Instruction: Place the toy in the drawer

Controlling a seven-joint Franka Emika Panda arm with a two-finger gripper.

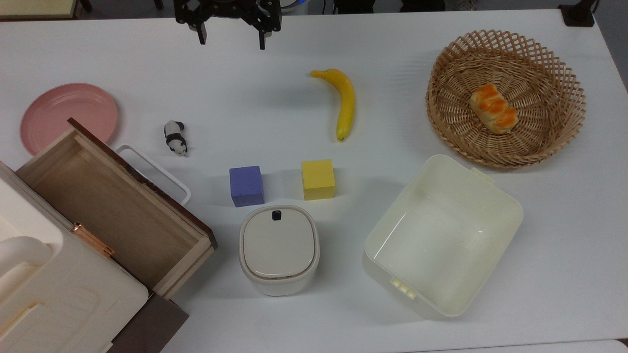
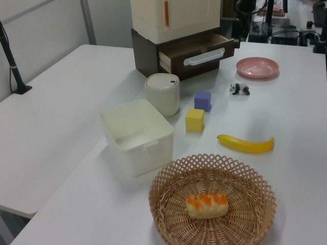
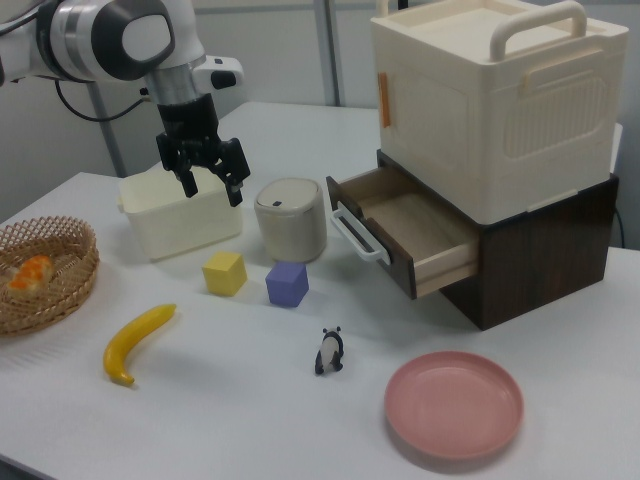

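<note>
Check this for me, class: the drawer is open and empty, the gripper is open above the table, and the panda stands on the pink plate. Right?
Not quite. The panda stands on the bare table, apart from the pink plate, as the right view shows. The rest holds: the drawer is open and empty, and the gripper is open above the table.

- Drawer [image 1: 117, 215]: pale bare wood inside, matt.
- Basket [image 1: 508, 95]: woven wicker, rough.
- Tub [image 1: 441, 235]: cream plastic, glossy.
- Cubes, purple [image 1: 246, 186] and yellow [image 1: 318, 179]: matt foam.
- Table [image 1: 245, 98]: smooth white.
</note>
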